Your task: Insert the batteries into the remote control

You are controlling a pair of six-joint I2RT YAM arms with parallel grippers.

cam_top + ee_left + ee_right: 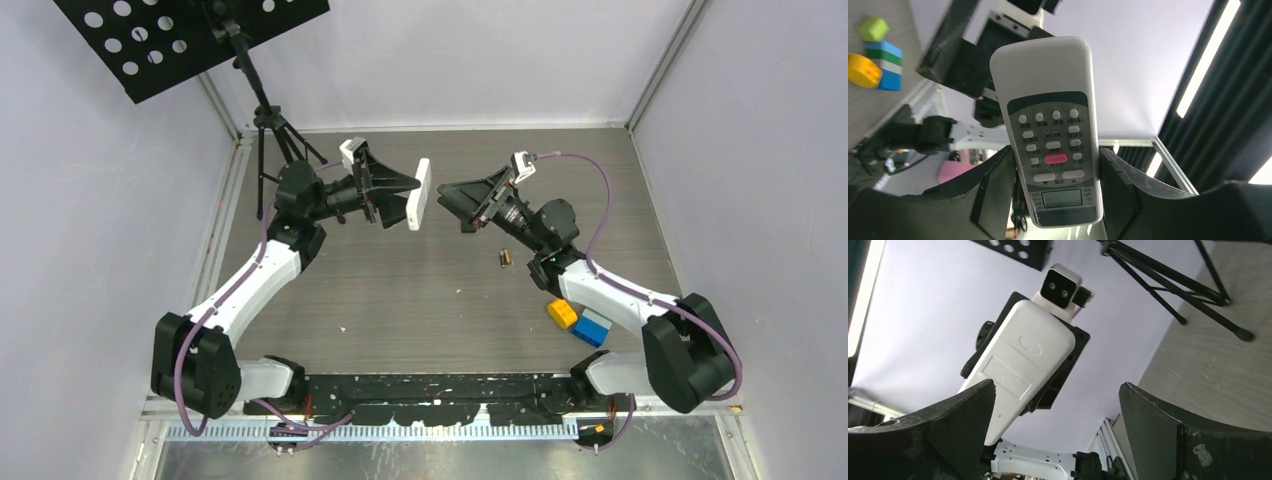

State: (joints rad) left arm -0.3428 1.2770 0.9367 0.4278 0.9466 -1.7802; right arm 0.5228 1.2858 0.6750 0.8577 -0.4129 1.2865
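Left claw [405,195]: raised off the tabletop [400,290], closed on the remote [418,194] at mid width. In the left wrist view the fingers [993,195] press the remote's two long edges at its display end, button face toward the camera. Button print is too small to read. The far end of the remote sticks out past the fingertips.

Right claw [452,205]: jaws spread wide, nothing between them. It faces the left claw, and its tips are just short of the remote and not touching it. From the right wrist view the remote's back [1020,365] sits ahead of the claw, left of centre. There is an oval dent and a label on the back, lettering unreadable. The remote's lower end is hidden behind the right claw's left finger [948,435], so I cannot tell how the battery cover stands. The left arm's wrist camera [1060,287] shows above the remote.

Batteries [505,257]: two cells lie side by side on the tabletop below and just behind the right claw, near that arm's wrist. They are dark with a gold part, too small for more.

Blocks [578,320]: yellow and blue, on the tabletop well behind the right claw and partly hidden by its arm.

Music stand [190,35]: beyond the left claw, cut off by the frame edge.
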